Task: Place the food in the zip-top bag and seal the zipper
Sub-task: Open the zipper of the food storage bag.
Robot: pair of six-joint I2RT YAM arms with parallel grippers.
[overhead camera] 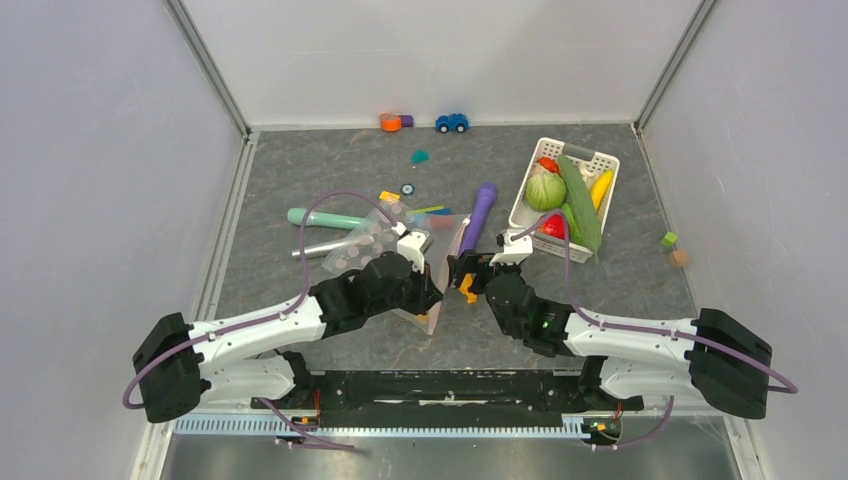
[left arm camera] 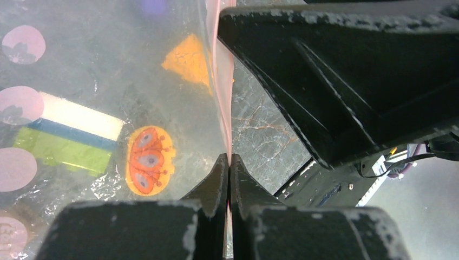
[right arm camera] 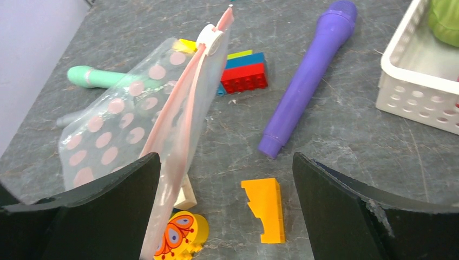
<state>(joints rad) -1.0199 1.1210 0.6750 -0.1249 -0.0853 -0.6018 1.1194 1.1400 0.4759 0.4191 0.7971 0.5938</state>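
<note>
The clear polka-dot zip-top bag (overhead camera: pixel 385 240) lies mid-table, its right edge lifted. My left gripper (overhead camera: pixel 428 298) is shut on its pink zipper strip (left arm camera: pixel 222 81), which runs between the jaws (left arm camera: pixel 228 162). My right gripper (overhead camera: pixel 462 278) is open and empty just right of the bag (right arm camera: pixel 135 119), well above an orange block (right arm camera: pixel 265 208); the zipper (right arm camera: pixel 184 114) passes by its left finger (right arm camera: pixel 108 206). The food sits in the white basket (overhead camera: pixel 600 160): cabbage (overhead camera: pixel 545 190), cucumber (overhead camera: pixel 580 205), banana (overhead camera: pixel 601 187), tomato (overhead camera: pixel 548 164). Only the cabbage (right arm camera: pixel 446 19) shows in the right wrist view.
A purple stick (overhead camera: pixel 480 215) lies between bag and basket, a teal stick (overhead camera: pixel 325 218) left of the bag. Building blocks (right arm camera: pixel 243 73) and a butterfly block (right arm camera: pixel 181 235) lie by the bag. A toy car (overhead camera: pixel 452 122) stands at the back wall.
</note>
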